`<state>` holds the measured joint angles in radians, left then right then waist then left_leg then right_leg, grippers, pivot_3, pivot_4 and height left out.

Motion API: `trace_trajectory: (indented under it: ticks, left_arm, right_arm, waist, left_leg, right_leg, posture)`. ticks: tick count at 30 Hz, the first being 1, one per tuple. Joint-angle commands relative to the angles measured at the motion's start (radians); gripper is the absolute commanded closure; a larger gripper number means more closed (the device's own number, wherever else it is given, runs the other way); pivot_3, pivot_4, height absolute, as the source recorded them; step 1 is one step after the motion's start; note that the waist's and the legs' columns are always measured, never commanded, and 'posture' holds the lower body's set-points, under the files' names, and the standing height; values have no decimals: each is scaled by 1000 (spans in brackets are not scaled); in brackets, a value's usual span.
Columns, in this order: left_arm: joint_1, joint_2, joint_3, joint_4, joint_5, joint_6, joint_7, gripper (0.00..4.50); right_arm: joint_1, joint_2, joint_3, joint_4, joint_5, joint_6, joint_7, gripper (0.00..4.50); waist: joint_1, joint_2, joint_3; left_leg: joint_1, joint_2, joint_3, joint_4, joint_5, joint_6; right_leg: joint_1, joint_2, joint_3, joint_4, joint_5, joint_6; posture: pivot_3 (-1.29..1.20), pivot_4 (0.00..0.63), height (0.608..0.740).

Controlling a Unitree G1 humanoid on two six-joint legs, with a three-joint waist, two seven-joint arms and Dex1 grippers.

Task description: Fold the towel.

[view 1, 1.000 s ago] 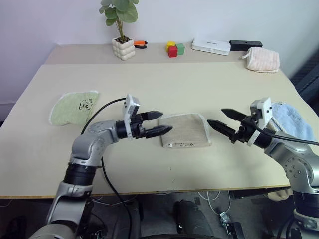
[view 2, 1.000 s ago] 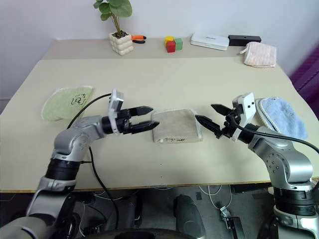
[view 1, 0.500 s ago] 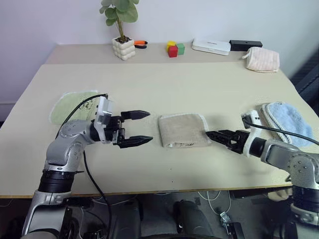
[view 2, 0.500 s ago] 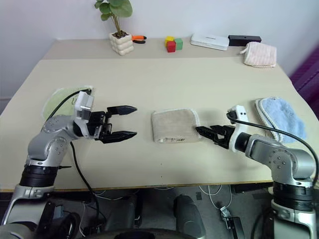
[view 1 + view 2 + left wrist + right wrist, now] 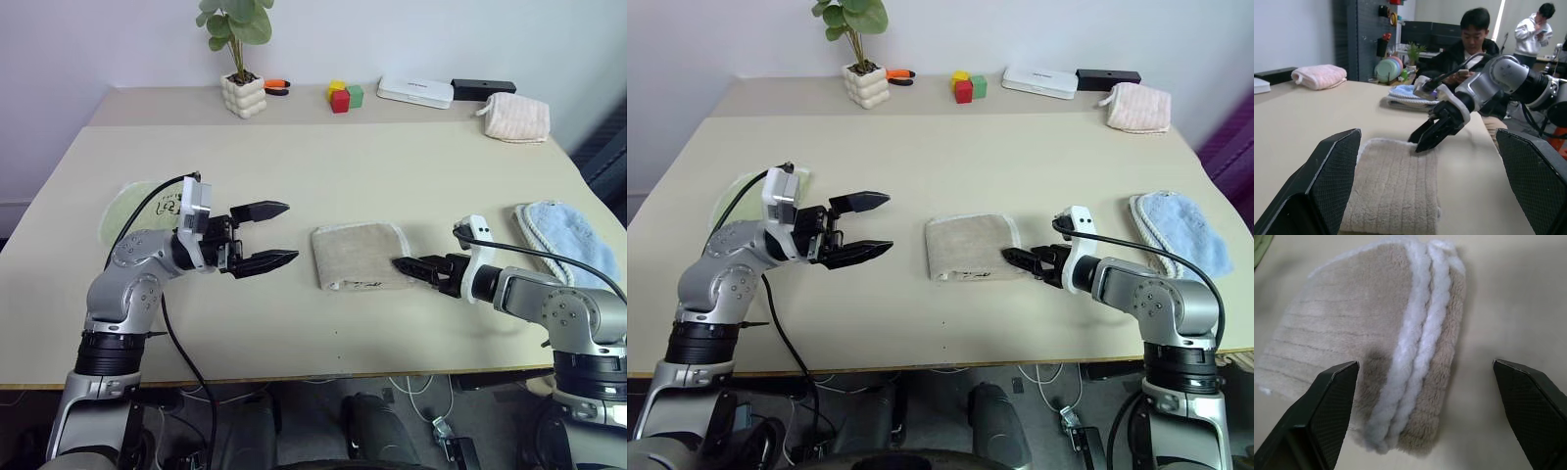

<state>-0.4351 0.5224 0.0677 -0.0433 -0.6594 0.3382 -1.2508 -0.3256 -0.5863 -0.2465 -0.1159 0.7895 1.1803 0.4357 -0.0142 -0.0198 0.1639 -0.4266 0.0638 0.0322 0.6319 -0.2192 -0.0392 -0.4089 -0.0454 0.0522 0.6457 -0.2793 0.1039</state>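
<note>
The towel [image 5: 361, 256] lies folded into a small beige rectangle with white edging at the middle of the table [image 5: 323, 166]. My left gripper [image 5: 291, 232] hovers open a short way left of the towel, pointing at it, with nothing between its fingers. My right gripper [image 5: 398, 263] is low over the table with its tips at the towel's right edge. In the right wrist view its fingers [image 5: 1327, 401] stand wide apart on either side of the white-edged layers [image 5: 1415, 357]. It is open, and the towel lies flat. The left wrist view shows the towel [image 5: 1396, 186] with the right gripper [image 5: 1420, 144] at its far edge.
A light-green cloth [image 5: 127, 201] lies at the left, partly behind my left arm. A light-blue towel [image 5: 563, 230] lies at the right. Along the back stand a potted plant [image 5: 242, 95], coloured blocks [image 5: 343, 96], a white box [image 5: 415, 91] and a pink cloth [image 5: 516, 116]. People [image 5: 1469, 44] sit beyond the table.
My left gripper has pulled back to the left, off the towel's left edge, and rolled. My right gripper has sunk to table level and come in against the towel's right edge.
</note>
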Motion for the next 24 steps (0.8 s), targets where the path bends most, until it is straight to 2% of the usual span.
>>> trace_trajectory:
  ticks: [1, 7, 15, 21, 24]
  left_arm:
    - [-1, 3, 32, -34, -27, 4, 17, 0]
    - [-3, -1, 34, -37, -36, 6, 33, 0]
    - [-1, 1, 30, -59, -42, 8, 58, 0]
    - [2, 5, 30, -68, -46, 14, 68, 0]
    - [5, 7, 29, -68, -43, 13, 69, 0]
  right_arm:
    - [-28, 32, -24, 8, 36, 42, -1, 51]
    - [-54, 67, -5, -4, 59, 101, 13, 51]
    - [-62, 122, 23, 22, 35, 88, -1, 51]
    - [-86, 155, 9, 64, 24, 86, -11, 2796]
    - [-92, 160, 3, 79, 21, 85, -12, 4333]
  waist:
    - [0, 0, 0]
    - [-2, 0, 0]
    - [-6, 0, 0]
    - [-4, 0, 0]
    - [-3, 0, 0]
  left_leg:
    - [0, 0, 0, 0, 0, 0]
    - [0, 1, 0, -1, 0, 0]
    - [1, 1, 0, -1, 0, 0]
    - [0, 1, 0, -1, 0, 0]
    - [0, 1, 0, -1, 0, 0]
  right_leg:
    - [0, 0, 0, 0, 0, 0]
    - [0, 1, 0, 0, 0, 1]
    - [0, 1, 0, 1, 0, 1]
    - [0, 2, 0, 1, 1, 1]
    - [0, 1, 0, 1, 1, 1]
  posture:
    - [0, 150, 740]
    - [0, 150, 740]
    - [0, 150, 740]
    - [0, 150, 740]
    - [0, 150, 740]
